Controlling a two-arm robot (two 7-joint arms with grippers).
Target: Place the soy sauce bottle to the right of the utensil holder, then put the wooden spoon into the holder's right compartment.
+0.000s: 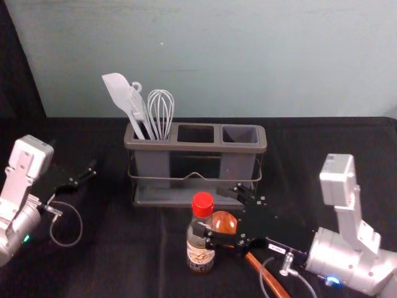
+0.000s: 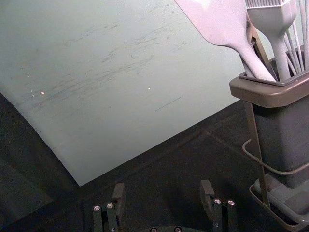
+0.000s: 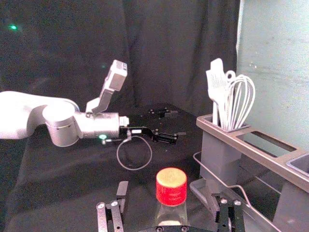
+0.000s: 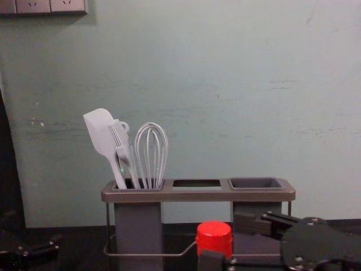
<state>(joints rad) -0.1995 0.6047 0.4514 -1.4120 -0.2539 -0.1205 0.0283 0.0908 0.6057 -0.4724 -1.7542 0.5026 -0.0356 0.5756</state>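
Right gripper [image 1: 211, 211] reaches in over the near side of the table, its two fingers apart, one on each side of the bottle and not closed on it. Behind stands the holder [image 1: 198, 148], utensils [image 1: 162, 115] in its left compartment, its right compartment [image 1: 240, 135] empty. Left gripper [image 2: 163, 193] idles left of the holder, open. The bottle [image 1: 200, 254] is upright before the holder, unplaced; the spoon [image 1: 267, 273] lies beside it. Both steps look undone.
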